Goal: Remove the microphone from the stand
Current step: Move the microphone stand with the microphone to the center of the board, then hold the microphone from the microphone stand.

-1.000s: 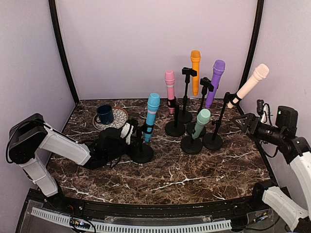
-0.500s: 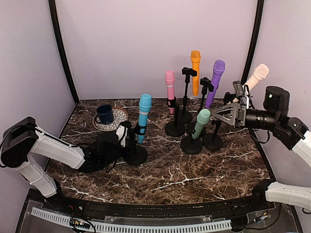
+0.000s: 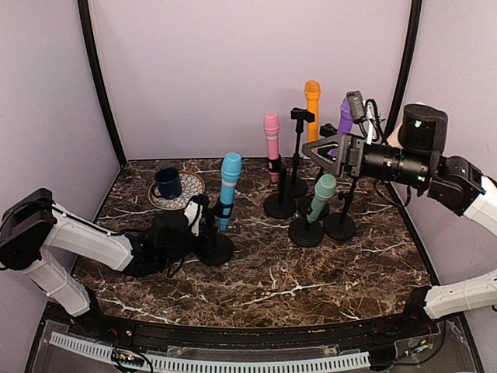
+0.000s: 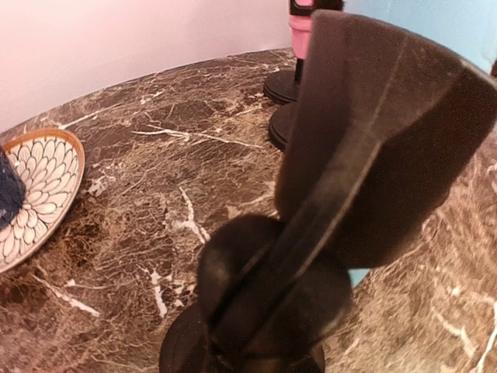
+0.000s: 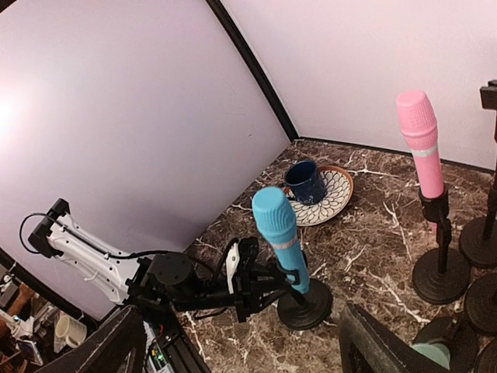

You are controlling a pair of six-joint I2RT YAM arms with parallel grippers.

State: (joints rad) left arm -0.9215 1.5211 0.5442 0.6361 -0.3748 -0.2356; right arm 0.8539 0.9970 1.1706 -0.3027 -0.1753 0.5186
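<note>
Left claw (image 3: 206, 224) low over the bench (image 3: 311, 272), easing open around the stand (image 3: 215, 250) stem just above its base. Blue microphone (image 3: 228, 185) sits near-upright in that stand's clip. Right claw (image 3: 317, 151) hangs high, right of and behind the stand, jaws wide apart, holding nothing.

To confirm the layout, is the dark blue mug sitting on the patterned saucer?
Yes, the dark blue mug rests on the patterned saucer.

Soft, even light, faint shadows. My left pincer's fingers (image 4: 373, 140) loom dark and blurred against the lens; the table (image 4: 178, 155) beyond them is sharper, faintly glossy.
</note>
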